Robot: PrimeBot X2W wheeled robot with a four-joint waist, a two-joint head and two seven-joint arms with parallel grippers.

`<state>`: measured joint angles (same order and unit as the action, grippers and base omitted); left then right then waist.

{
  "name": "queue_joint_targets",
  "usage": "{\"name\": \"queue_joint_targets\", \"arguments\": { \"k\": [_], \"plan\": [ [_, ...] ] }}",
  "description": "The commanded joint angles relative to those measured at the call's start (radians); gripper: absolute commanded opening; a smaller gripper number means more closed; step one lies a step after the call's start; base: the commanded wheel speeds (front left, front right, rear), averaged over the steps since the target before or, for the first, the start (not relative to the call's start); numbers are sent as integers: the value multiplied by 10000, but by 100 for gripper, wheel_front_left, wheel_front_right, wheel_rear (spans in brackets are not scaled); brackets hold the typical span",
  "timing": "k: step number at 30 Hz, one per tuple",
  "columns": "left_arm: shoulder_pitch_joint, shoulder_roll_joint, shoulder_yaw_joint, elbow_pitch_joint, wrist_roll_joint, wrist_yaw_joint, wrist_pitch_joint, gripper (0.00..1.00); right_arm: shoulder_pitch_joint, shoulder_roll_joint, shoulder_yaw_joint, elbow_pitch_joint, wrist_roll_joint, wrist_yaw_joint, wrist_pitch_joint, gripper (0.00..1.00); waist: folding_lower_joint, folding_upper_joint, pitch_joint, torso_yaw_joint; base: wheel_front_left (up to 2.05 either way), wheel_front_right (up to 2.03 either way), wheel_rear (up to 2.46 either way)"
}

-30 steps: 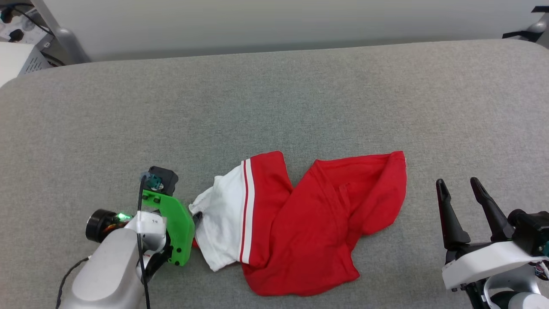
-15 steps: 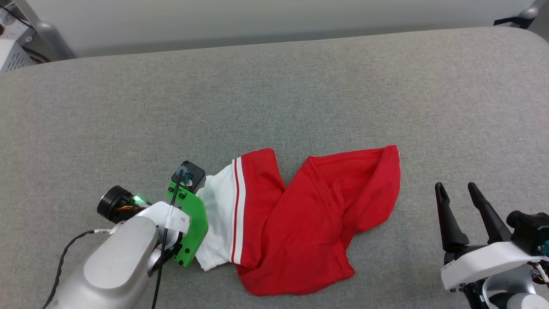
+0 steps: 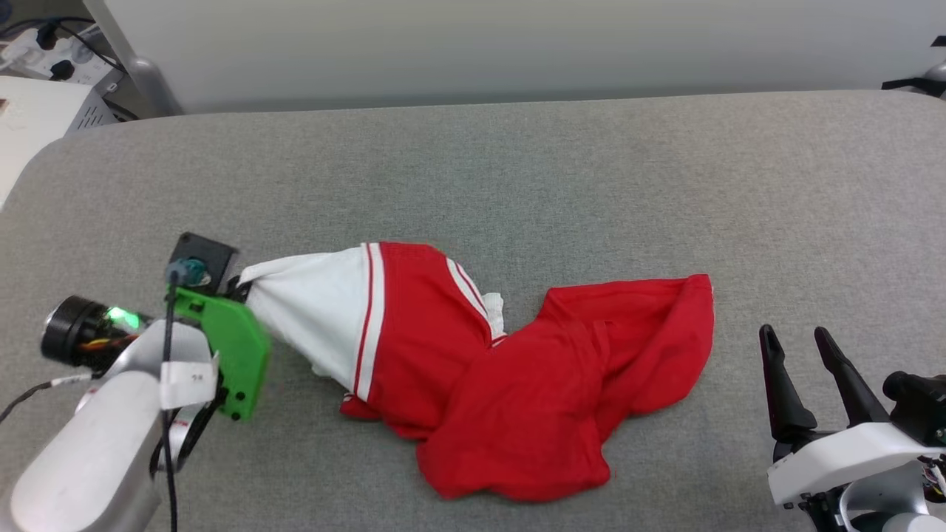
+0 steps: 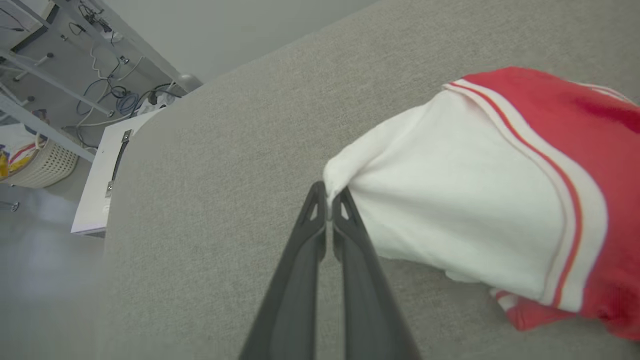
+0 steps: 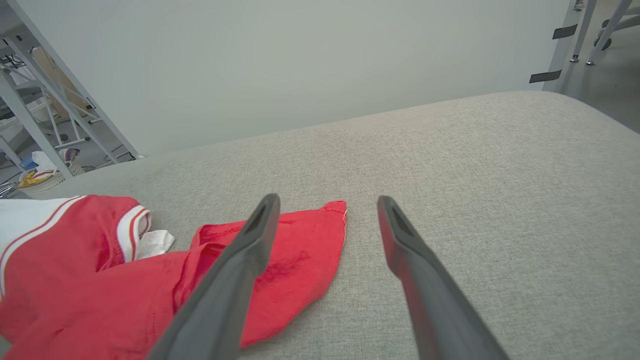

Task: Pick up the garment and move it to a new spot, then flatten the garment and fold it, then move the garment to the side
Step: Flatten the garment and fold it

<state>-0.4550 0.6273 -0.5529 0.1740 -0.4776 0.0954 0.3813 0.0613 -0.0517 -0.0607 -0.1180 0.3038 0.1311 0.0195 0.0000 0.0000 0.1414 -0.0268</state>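
Two grippers in play, only one working. The left gripper [image 4: 327, 192] has its fingers clenched on the very tip of the white sleeve [image 4: 450, 190]. The garment [image 3: 517, 384] trails rightward from that pinch. The sleeve is pulled taut and looks lifted, while the red body lies crumpled near the middle of the grey padded surface [image 3: 517, 170], toward the near edge.

This reads as the pick-up. It's a thin bite of cloth, so the lift wants to be smooth, no jerks, and high enough that the red heap clears the surface. Otherwise the shirt drags and bunches further. A second hold on the red hem at the right would help spread it later.

The left forearm comes in from the near left corner, its green wrist mount [image 3: 229, 347] facing up, fingers aimed right and raised well above the surface. The right gripper [image 3: 797, 336] sits at the near right, fingers spread apart and empty, pointing far, just beside the hem but not touching.
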Motion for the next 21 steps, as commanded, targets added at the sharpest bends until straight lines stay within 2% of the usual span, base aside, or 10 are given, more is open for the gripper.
{"name": "queue_joint_targets", "arguments": {
  "k": [1,7,11,16,20,21],
  "plan": [
    [606,297,255,-419,-177,391,106,0,146,10,-50,49,117,-4,39,100,0,0,-71,97,0,0,0],
    [3042,1011,1546,-1815,-1286,2005,429,0,268,12,-243,162,311,-4,29,100,0,0,-52,268,0,0,0],
    [4611,892,2079,-1893,-2104,2595,331,0,274,13,-328,193,348,-4,47,100,0,0,-29,332,0,0,0],
    [5625,339,2267,-1504,-2830,2707,64,0,203,13,-443,167,325,-4,113,100,0,0,13,399,0,0,0],
    [5740,-248,2105,-944,-3080,2427,-316,0,206,14,-497,190,299,-4,177,100,0,0,-96,430,0,0,0],
    [5677,-400,2098,-820,-3077,2382,-514,21,224,14,-522,201,297,-4,209,100,0,0,-153,445,0,0,0]
  ]
}}
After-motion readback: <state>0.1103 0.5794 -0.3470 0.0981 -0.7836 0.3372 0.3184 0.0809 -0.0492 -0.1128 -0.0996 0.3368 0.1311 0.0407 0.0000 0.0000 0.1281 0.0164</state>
